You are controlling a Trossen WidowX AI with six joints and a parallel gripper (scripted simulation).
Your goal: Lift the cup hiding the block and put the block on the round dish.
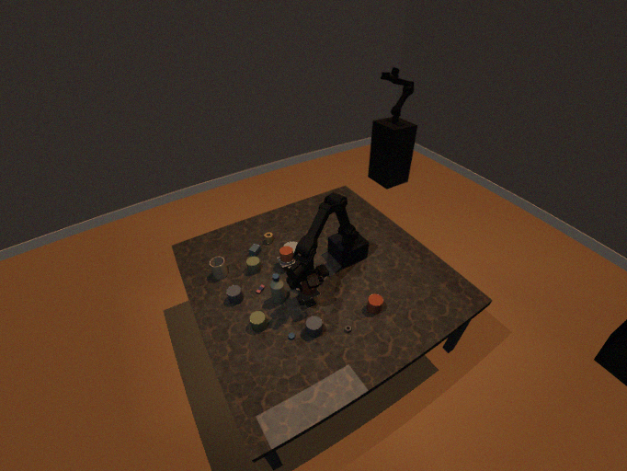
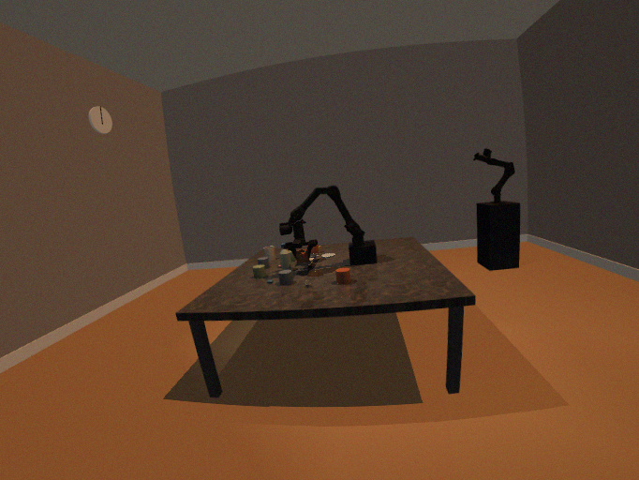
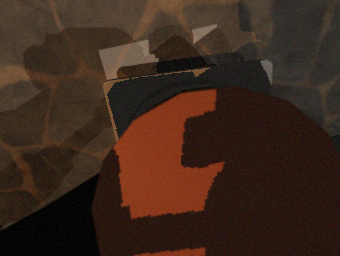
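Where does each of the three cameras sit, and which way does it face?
Top: high above a table corner, looking down; whole arm shows.
Exterior: low in the room, facing the table's long edge; whole arm shows.
Wrist: on the arm, looking down onto the orange cup in the pincer; no fingers visible.
Top and exterior share an orange cup.

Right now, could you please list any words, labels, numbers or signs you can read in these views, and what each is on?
None: nothing readable shows in any view.
Wall clock: a plain face with a dark hand, no numerals legible.
Cup in the gripper: plain orange, no marking.
The other table items are too small to show any print.
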